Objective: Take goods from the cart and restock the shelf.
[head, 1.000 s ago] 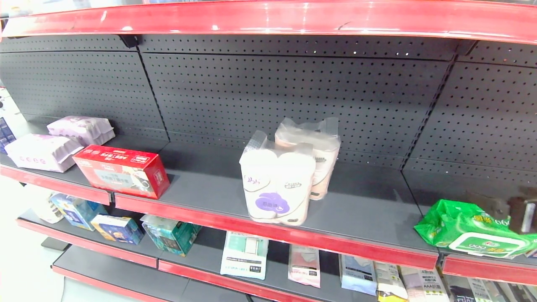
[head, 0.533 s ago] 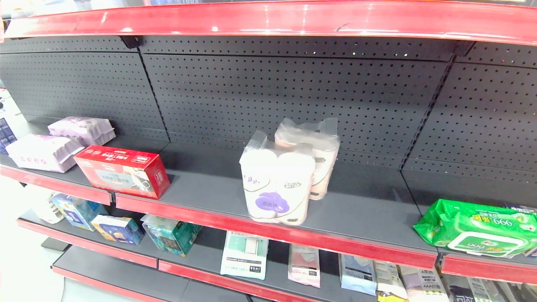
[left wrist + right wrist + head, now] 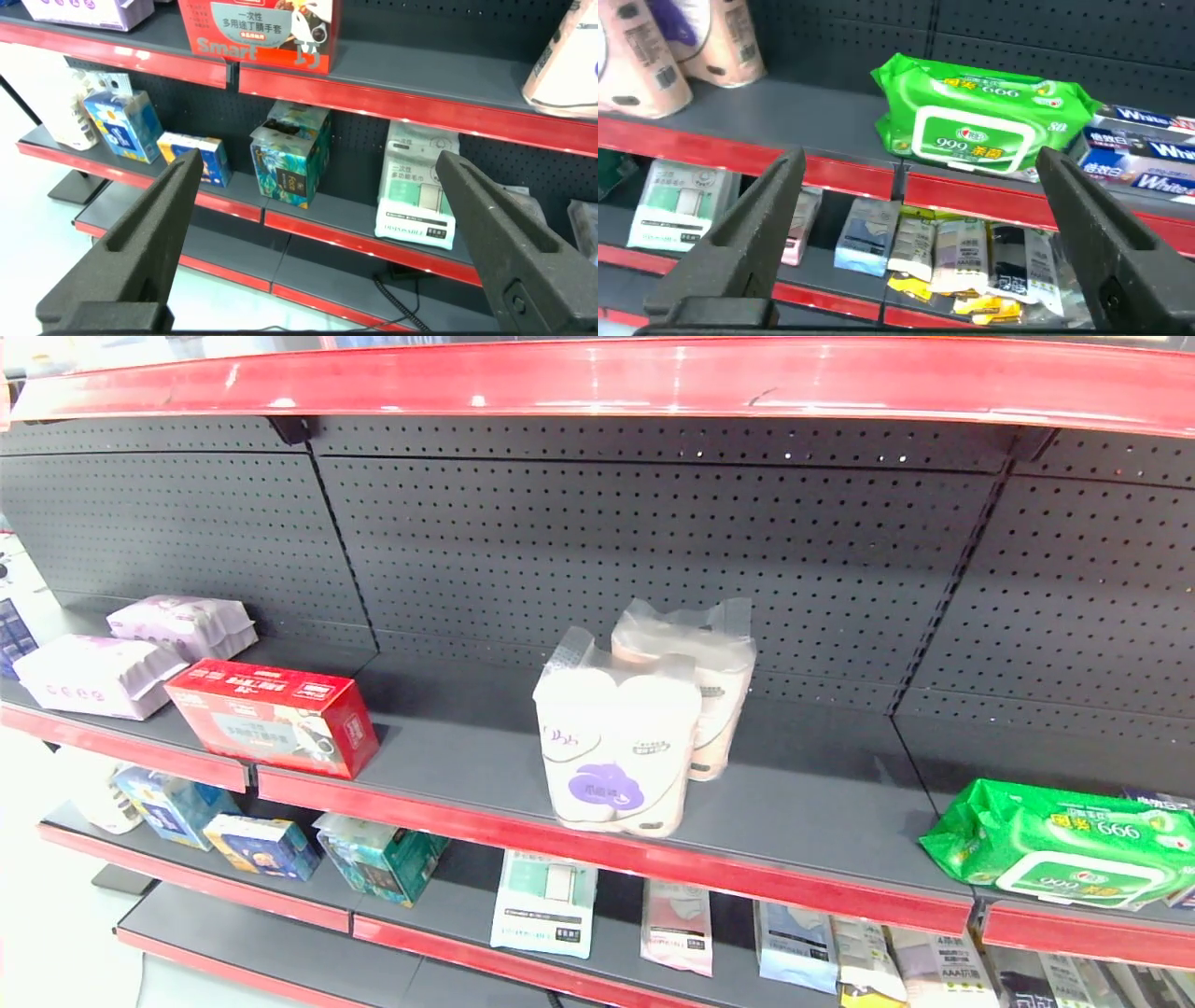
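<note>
As shelf (image 3: 812,793) holds wipes pk (image 3: 1060,845), L fingers (image 3: 140,243), R fingers (image 3: 738,252) apart

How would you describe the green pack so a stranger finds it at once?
On the shelf level that holds the toilet roll packs, go to the right end. A flat soft pack lies there near the front edge. It alone is bright green, with a white lid flap on top.
</note>
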